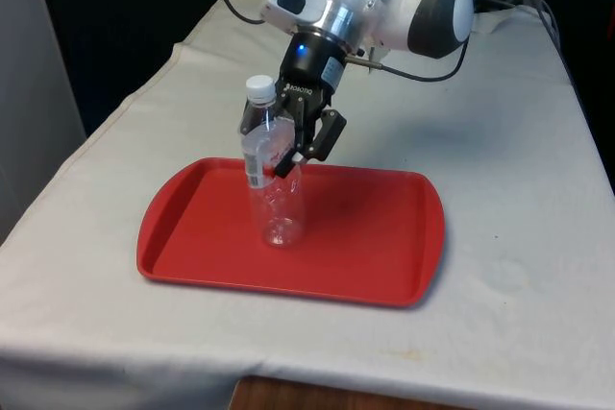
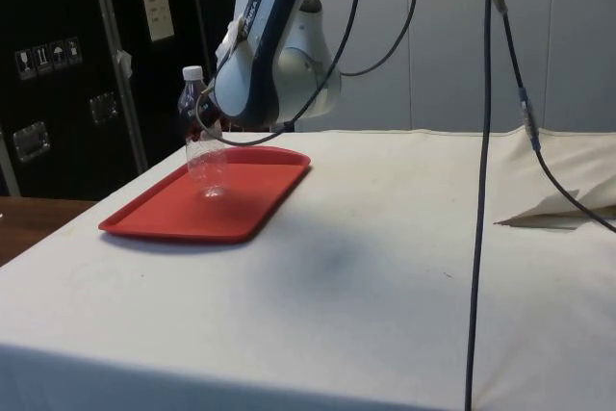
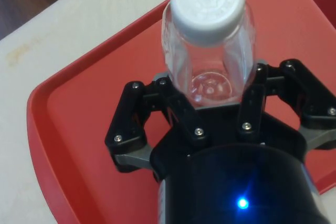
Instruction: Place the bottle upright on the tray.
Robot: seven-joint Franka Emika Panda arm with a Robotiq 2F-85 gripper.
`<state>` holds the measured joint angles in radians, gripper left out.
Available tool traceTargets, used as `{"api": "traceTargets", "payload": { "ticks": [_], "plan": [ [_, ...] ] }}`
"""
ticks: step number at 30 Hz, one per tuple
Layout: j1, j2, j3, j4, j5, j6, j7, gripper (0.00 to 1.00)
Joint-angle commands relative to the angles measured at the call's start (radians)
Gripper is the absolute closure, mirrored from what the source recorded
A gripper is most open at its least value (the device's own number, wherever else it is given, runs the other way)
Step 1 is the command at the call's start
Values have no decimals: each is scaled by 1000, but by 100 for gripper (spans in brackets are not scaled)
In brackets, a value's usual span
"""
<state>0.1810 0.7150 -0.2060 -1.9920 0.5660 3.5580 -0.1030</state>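
Note:
A clear plastic bottle with a white cap stands upright on the red tray, its base resting on the tray floor towards the front view's left. My gripper is shut on the bottle's upper body, just below the neck. From the wrist, both black fingers press the sides of the bottle, with the tray underneath. From the side, the bottle stands near the middle of the tray, and the gripper is largely hidden behind the arm.
The tray lies near the table's front edge on the white cloth. A black cable hangs down in front of the side camera. A fold of cloth lies at the side view's right.

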Motion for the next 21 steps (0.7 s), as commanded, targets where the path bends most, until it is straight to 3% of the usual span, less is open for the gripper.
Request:
{"api": "traceTargets", "payload": {
  "ticks": [1,17,21],
  "plan": [
    [0,6,2,3,1,7,3,65],
    [1,2,-1,1,1,2,0,65],
    [1,1,-1,1,0,2,-1,56]
  ]
}}
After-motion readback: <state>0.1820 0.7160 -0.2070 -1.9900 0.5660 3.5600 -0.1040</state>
